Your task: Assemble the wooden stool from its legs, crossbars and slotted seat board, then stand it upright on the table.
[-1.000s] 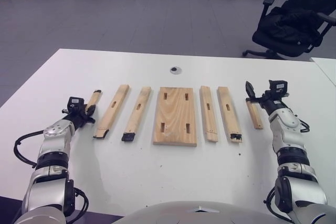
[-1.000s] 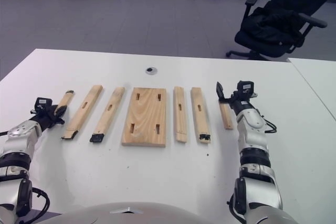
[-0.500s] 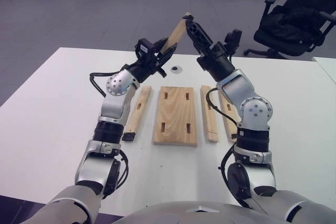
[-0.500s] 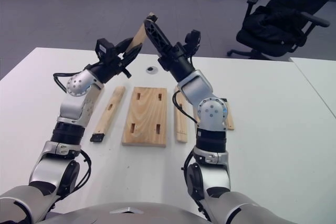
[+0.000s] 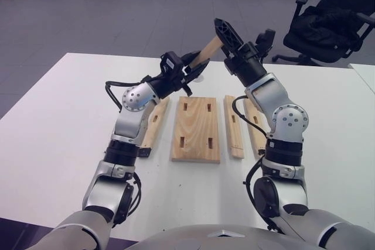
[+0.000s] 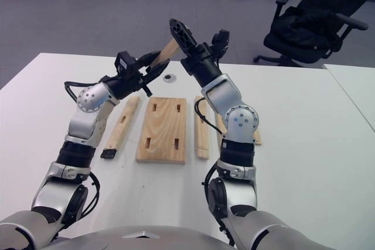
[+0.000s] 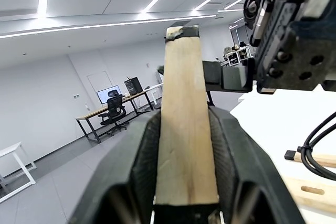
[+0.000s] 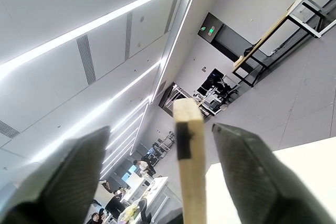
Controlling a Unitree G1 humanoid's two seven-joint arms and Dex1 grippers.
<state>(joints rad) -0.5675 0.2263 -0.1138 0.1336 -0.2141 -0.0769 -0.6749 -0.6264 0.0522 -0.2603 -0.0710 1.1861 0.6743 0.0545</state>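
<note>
The left end effector (image 5: 186, 73) stood above the desk (image 5: 64, 103). Its fingers (image 7: 149, 145) were pressed against both faces of a wooden stool piece (image 5: 205, 49), pinching it near the lower end. The piece slanted up and away toward the right end effector (image 8: 157, 135). That one's fingers (image 8: 79, 166) were spread, one on each side of the piece's dark-capped upper end, with a gap visible on both sides. The slotted seat board (image 5: 195, 128) lay flat at mid-desk. A left bar (image 5: 154, 122) lay just beside it, partly behind the left arm. An inner right bar (image 5: 233, 127) lay just beside the board's other edge. An outer right bar (image 5: 255, 134) lay next to that, partly hidden by the right arm.
</note>
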